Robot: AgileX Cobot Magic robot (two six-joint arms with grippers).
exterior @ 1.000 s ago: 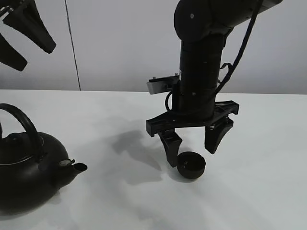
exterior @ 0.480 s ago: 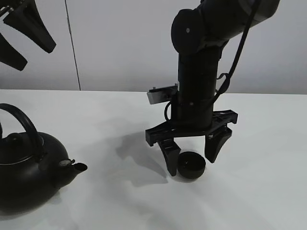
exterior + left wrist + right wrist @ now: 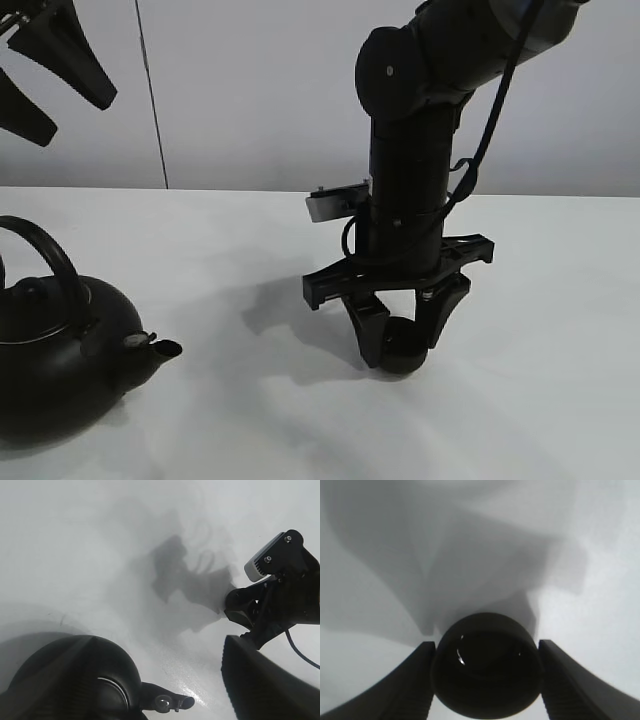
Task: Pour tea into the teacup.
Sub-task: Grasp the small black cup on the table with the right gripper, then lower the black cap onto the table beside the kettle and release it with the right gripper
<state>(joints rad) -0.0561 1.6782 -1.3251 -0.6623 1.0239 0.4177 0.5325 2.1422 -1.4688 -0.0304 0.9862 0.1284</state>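
Note:
The small black teacup (image 3: pixel 403 352) stands on the white table (image 3: pixel 230 250) right of centre. My right gripper (image 3: pixel 399 346) points straight down and is shut on it, one finger pressed against each side. In the right wrist view the teacup (image 3: pixel 487 666) fills the gap between the two fingers (image 3: pixel 415 680) of the right gripper (image 3: pixel 487 682), and its inside looks dark. No tea shows. My left gripper (image 3: pixel 72 118) hangs open high at the top left, well above the table and holding nothing; the left gripper (image 3: pixel 150 680) looks down on the teapot from above.
A big round black teapot (image 3: pixel 55 345) with an arched handle sits at the table's front left, its spout (image 3: pixel 160 350) pointing right toward the cup. The teapot (image 3: pixel 120 690) lies below the left gripper in the left wrist view. A pale wall rises behind the table.
The right gripper came down around the teacup and its fingers closed from wide open onto the cup's sides. The left arm and the teapot have not moved.

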